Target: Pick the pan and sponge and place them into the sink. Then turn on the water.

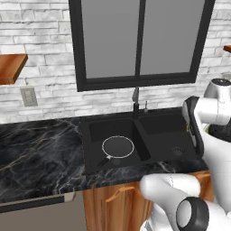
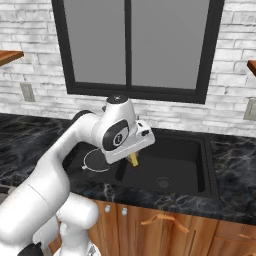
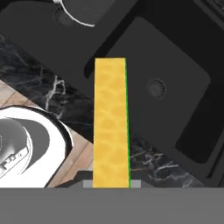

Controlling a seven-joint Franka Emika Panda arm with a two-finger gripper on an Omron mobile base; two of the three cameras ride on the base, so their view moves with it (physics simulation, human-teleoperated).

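Observation:
The pan (image 1: 118,147), round and dark with a thin whitish rim, lies in the left basin of the black sink (image 1: 155,125); its rim also shows as an arc beside my arm (image 2: 95,161) and at the top of the hand view (image 3: 75,16). My gripper (image 2: 133,158) hangs over the divider and right basin, shut on the yellow sponge (image 2: 133,160). In the hand view the sponge (image 3: 111,118) stands as a tall yellow strip with a green edge, over the counter edge and left of the right basin's drain (image 3: 156,88). No water runs.
A slim dark faucet (image 1: 135,103) stands behind the sink's divider under the window. Black marble counter (image 1: 40,149) stretches left of the sink. Wooden cabinet fronts (image 2: 165,227) sit below. A wooden shelf (image 1: 10,66) hangs at the upper left.

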